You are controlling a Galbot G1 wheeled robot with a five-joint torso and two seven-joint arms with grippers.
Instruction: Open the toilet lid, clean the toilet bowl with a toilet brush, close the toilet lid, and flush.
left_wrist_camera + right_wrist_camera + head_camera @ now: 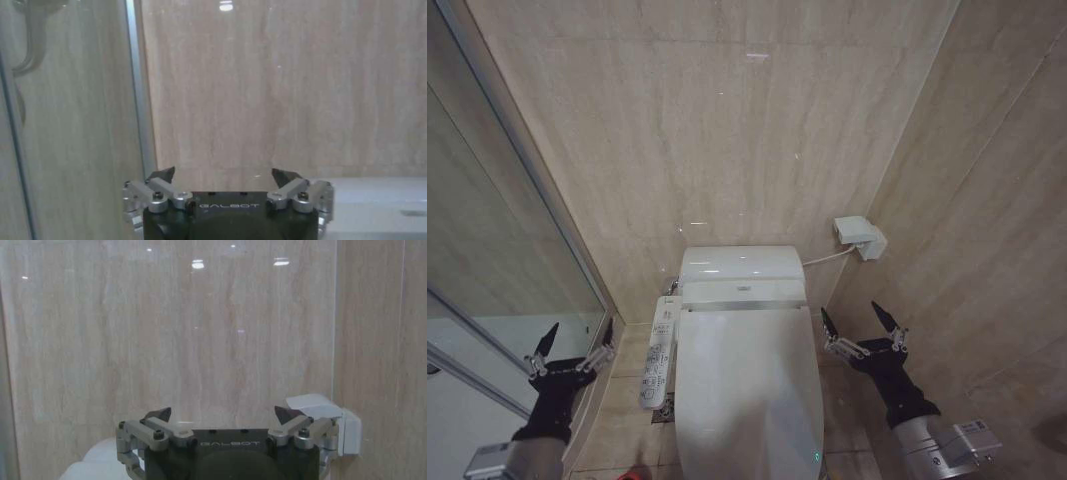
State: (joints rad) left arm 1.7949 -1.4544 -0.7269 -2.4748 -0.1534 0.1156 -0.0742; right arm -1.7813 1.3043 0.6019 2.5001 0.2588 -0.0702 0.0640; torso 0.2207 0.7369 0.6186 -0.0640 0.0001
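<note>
While the glossy oval toilet lid (745, 385) lies shut, left end effector (575, 338) spread, right end effector (857, 317) spread.

— where's the toilet lid (745, 385)?
— down flat, shut over the bowl, white and glossy, narrow end toward the camera.
— and the brush?
— possibly that red bit at the floor edge; can't tell.

Beige stone-tiled walls (757, 120), a glass shower partition (487, 240), a white wall socket (860, 237).
</note>
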